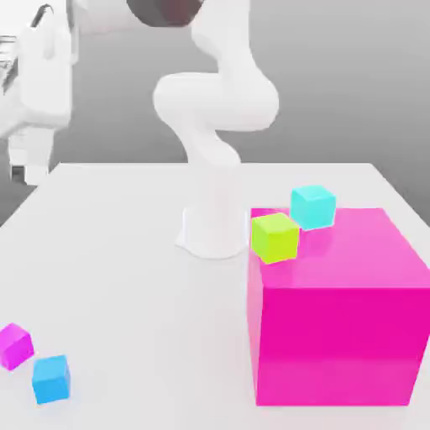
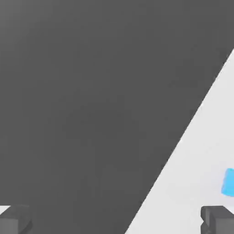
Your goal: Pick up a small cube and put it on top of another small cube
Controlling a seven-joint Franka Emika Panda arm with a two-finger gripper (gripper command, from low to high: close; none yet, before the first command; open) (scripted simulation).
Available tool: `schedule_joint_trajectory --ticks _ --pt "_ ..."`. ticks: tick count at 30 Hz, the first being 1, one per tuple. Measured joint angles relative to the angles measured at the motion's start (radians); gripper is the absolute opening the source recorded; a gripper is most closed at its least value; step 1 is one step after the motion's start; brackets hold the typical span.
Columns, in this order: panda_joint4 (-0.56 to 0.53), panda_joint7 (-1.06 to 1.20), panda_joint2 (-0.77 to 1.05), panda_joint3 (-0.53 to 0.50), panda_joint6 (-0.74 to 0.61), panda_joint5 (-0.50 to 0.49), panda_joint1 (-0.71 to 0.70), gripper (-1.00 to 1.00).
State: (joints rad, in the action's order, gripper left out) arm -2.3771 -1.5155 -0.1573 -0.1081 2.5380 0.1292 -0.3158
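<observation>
The white arm [image 1: 214, 109] is rearing up from its base and reaching to the exterior view's left, its gripper [image 2: 117, 219] hanging wide open over the table [image 1: 126, 277] edge, while the pink cube [image 1: 15, 345] is sitting beside the blue cube [image 1: 50, 378] and the lime-green cube [image 1: 275, 237] is resting on the magenta block [image 1: 336, 311].

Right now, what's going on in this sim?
Nothing is picked up yet. The arm's gripper is open and empty, high above the table's edge on the exterior view's left. The small pink cube sits on the table near that edge, beside a blue cube. The green cube it should go on and a cyan cube are on the big magenta block.
</observation>
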Motion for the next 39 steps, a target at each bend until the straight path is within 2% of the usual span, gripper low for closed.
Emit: schedule_joint_trajectory --ticks 5,12,16,17,23,29,34,39 --pt "-0.022 -0.218 0.180 -0.048 0.069 0.014 -0.097 0.00" --pt "-0.050 -0.499 0.432 -0.140 0.168 0.051 -0.142 0.00" --pt "-0.025 -0.483 0.577 -0.090 0.269 0.114 -0.195 0.00" --pt "-0.018 -0.473 0.610 -0.073 0.294 0.129 -0.210 -1.00" --pt "-0.014 -0.469 0.626 -0.063 0.309 0.136 -0.218 -1.00" --pt "-0.052 -0.527 0.459 -0.125 0.182 0.050 -0.166 -1.00" --pt "-0.074 -0.385 0.281 -0.023 0.028 0.052 -0.096 -1.00" --pt "-0.093 -0.227 0.100 0.046 -0.127 0.053 0.063 -1.00"
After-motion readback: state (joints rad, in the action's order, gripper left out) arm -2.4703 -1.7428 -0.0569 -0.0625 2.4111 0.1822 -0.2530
